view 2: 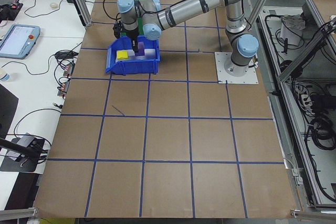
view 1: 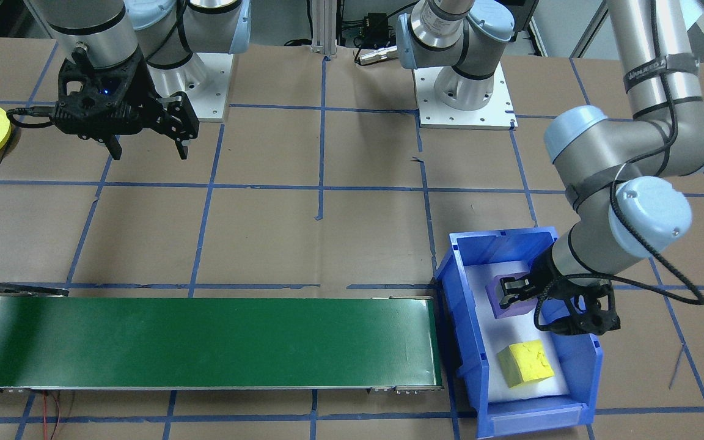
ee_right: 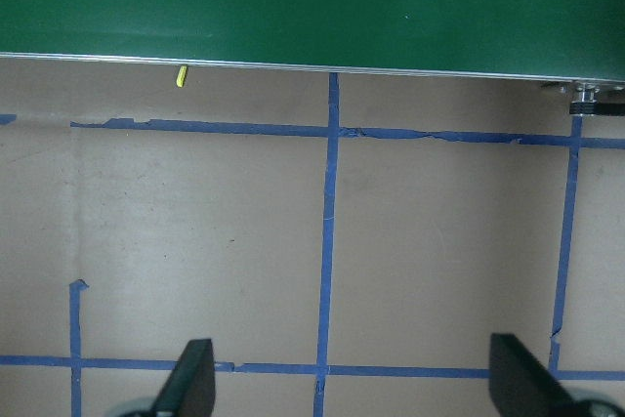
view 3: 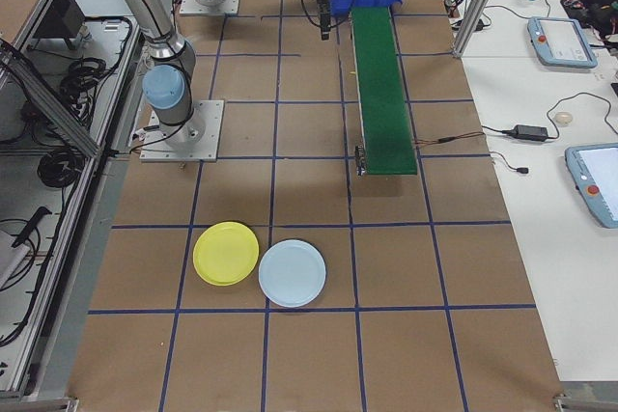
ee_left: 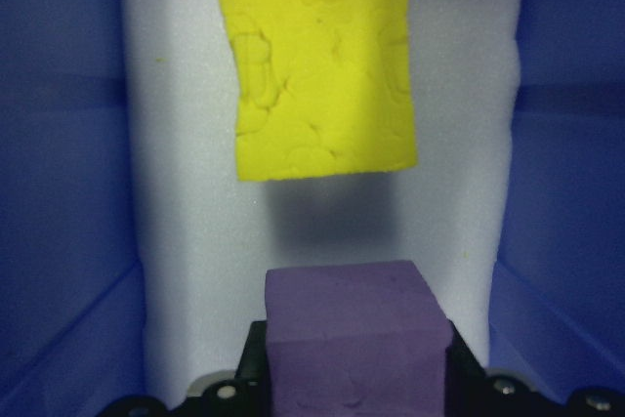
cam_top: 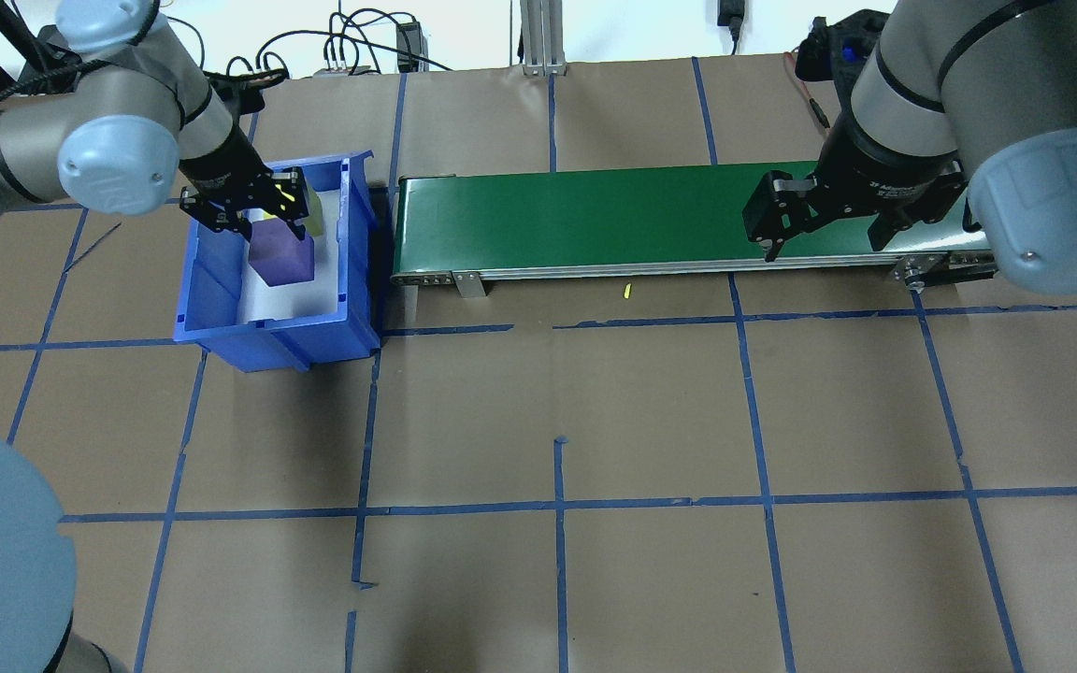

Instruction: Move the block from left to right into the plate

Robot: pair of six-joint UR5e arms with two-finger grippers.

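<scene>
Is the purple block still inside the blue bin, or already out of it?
Inside. The purple block sits within the blue bin walls, between the left gripper fingers, beside the yellow block.

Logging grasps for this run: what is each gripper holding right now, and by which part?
The left gripper grips the purple block by opposite side faces, inside the blue bin. The right gripper is open, holding nothing.
</scene>
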